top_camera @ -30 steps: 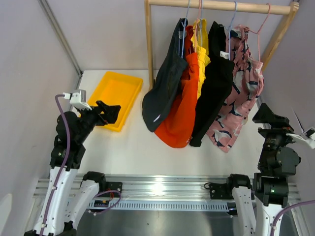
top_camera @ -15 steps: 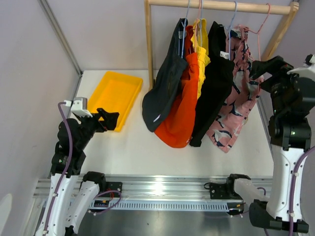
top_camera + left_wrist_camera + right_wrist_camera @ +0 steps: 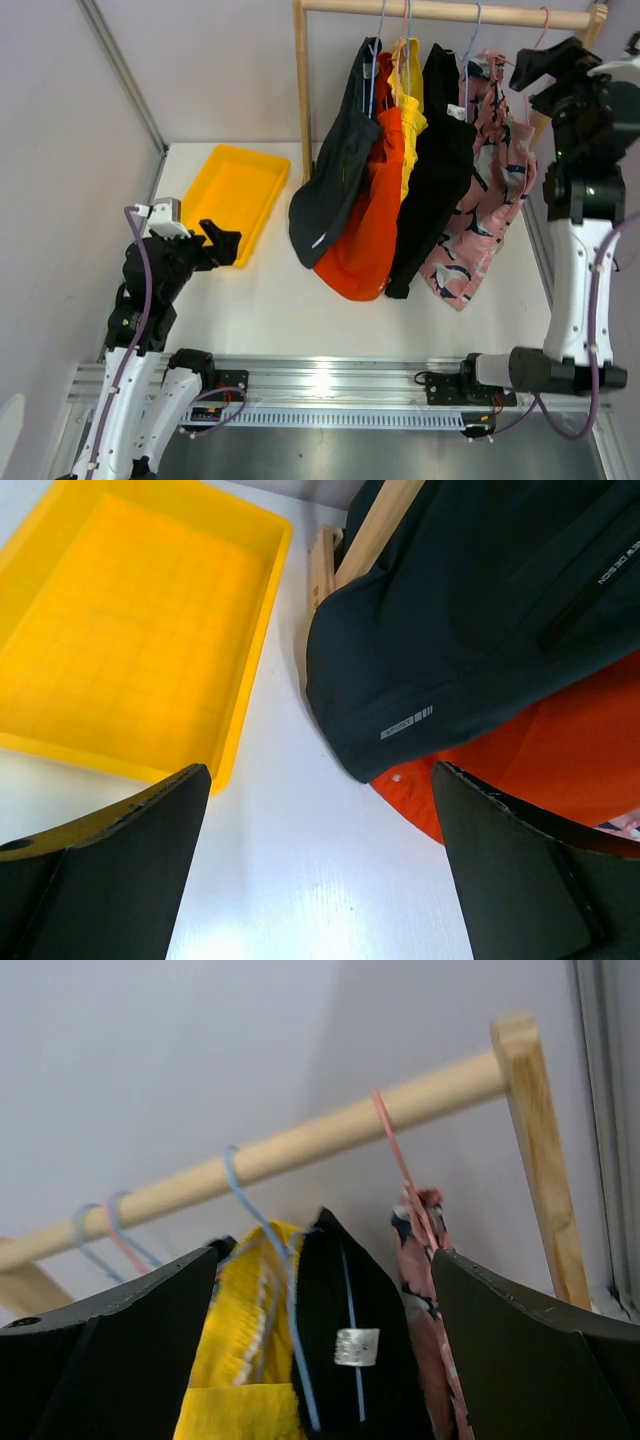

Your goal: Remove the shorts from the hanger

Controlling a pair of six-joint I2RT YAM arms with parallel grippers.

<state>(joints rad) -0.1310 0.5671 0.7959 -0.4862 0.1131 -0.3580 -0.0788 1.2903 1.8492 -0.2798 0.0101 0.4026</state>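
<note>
Arms first: your left arm (image 3: 140,290) sits folded low over the left side of the white tabletop (image 3: 290,300), its wrist pointing toward the near corner of the yellow tray (image 3: 240,190); the left jaws stand spread wide with nothing between them. Your right arm (image 3: 572,270) is reared up almost straight, its wrist level with the wooden rail (image 3: 440,10) near the rail's right end; the right jaws point left at the pink wire hanger (image 3: 395,1155), spread wide and gripping nothing.

All five pairs of shorts hang from the rail, crowded together and touching; from left to right you have the slate grey shorts (image 3: 330,190), the orange-red shorts (image 3: 365,230), the yellow shorts (image 3: 410,95), the black shorts (image 3: 435,170) and the pink printed shorts (image 3: 490,190).

The grey pair looks smooth and slightly stiff, with a rounded hem and a small white logo mark; the orange-red pair drapes lower behind it; the yellow waistband is gathered and ribbed; the black pair carries a small white label and hangs on a thin blue wire hanger (image 3: 260,1210). The rail is a round, pale dowel on a squared wooden post (image 3: 302,90); the tray is shallow rigid plastic with a faint grid moulded in its floor.
</note>
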